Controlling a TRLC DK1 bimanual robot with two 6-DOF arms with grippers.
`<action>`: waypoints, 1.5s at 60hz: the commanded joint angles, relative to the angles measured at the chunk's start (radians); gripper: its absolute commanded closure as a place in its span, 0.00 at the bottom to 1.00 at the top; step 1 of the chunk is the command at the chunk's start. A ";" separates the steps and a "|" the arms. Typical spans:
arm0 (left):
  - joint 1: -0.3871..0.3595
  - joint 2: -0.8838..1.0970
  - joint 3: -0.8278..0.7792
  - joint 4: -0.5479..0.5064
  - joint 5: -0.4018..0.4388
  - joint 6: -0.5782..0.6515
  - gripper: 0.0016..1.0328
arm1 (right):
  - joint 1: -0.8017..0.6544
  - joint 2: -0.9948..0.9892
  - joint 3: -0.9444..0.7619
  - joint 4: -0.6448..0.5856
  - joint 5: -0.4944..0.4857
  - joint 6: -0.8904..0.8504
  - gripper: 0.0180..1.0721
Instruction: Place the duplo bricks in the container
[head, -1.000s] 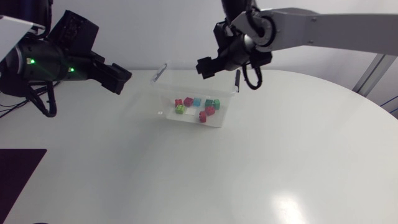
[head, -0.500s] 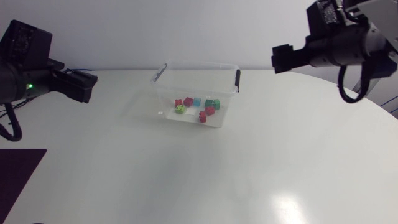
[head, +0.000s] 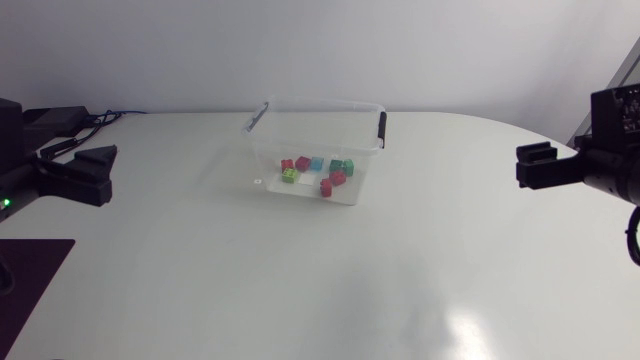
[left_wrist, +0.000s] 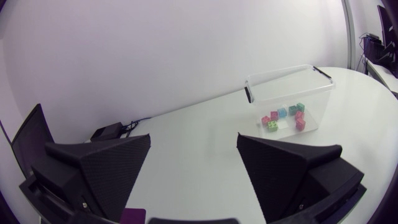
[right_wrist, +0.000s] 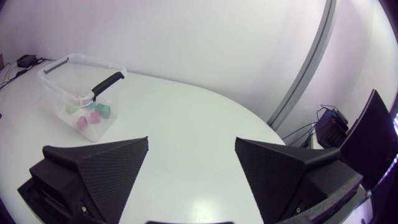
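The left black pincer (left_wrist: 194, 139) and right black pincer (right_wrist: 191, 142) both gape open, well apart from the clear plastic container (head: 266, 166) holding small coloured duplo bricks (head: 318, 172).

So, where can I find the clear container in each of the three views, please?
Head view: clear container near the middle of the table, toward its far edge.
Left wrist view: container far ahead of the left gripper, off to one side.
Right wrist view: container far ahead of the right gripper, off to one side.
Shared landmark: its black handle, on the end facing the right gripper.
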 joint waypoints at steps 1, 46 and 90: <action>0.015 -0.059 -0.048 0.019 -0.009 -0.023 0.05 | -0.029 -0.065 -0.055 0.018 -0.013 -0.039 0.05; 0.071 -0.397 -0.333 0.105 0.046 -0.086 0.05 | -0.065 -0.461 -0.386 0.156 -0.044 -0.035 0.05; 0.142 -0.645 -0.666 0.267 0.212 -0.284 0.05 | -0.046 -0.827 -0.744 0.310 -0.179 0.192 0.05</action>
